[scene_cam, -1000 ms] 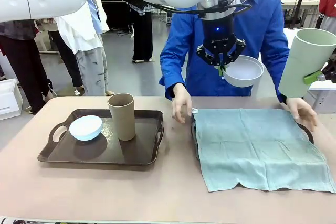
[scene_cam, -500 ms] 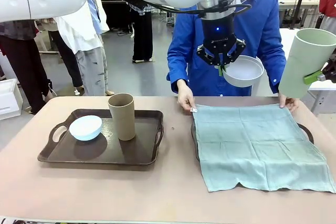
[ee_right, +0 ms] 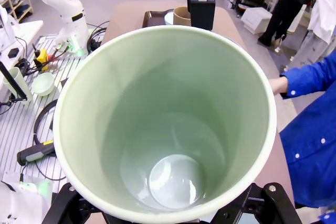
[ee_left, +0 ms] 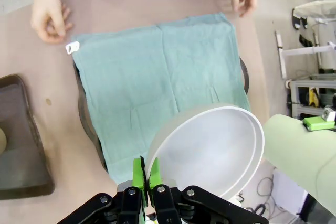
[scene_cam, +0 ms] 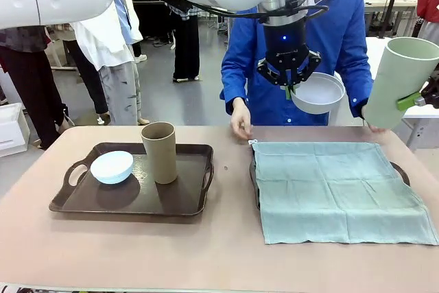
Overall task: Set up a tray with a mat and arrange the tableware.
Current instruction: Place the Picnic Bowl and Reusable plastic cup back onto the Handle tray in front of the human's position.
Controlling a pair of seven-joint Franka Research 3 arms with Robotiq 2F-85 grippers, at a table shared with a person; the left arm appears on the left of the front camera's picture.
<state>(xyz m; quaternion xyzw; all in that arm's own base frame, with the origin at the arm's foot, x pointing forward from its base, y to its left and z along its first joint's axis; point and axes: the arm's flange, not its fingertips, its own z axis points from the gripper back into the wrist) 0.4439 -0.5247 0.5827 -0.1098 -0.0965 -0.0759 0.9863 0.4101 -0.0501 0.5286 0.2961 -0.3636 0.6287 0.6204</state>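
Fingers [ee_left: 138, 169] of the left gripper [ee_left: 146, 172] are pinching tight on the white bowl [scene_cam: 317, 92] by its rim, high over the mat's [scene_cam: 339, 190] 12 o'clock edge, while the right gripper [scene_cam: 410, 101], spread wide, is clasping the green tumbler [scene_cam: 399, 77] aloft at 2 o'clock, the mat lying flat and bare below.

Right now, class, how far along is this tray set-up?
Done: the teal cloth mat lies spread over the dark tray on the right. In hand: the left hand is shut on the white round bowl, the right hand grips the pale green tall tumbler, both aloft. Left: nothing stands on the mat yet; the pale blue round bowl and tan-brown tumbler stand on the brown handled tray.
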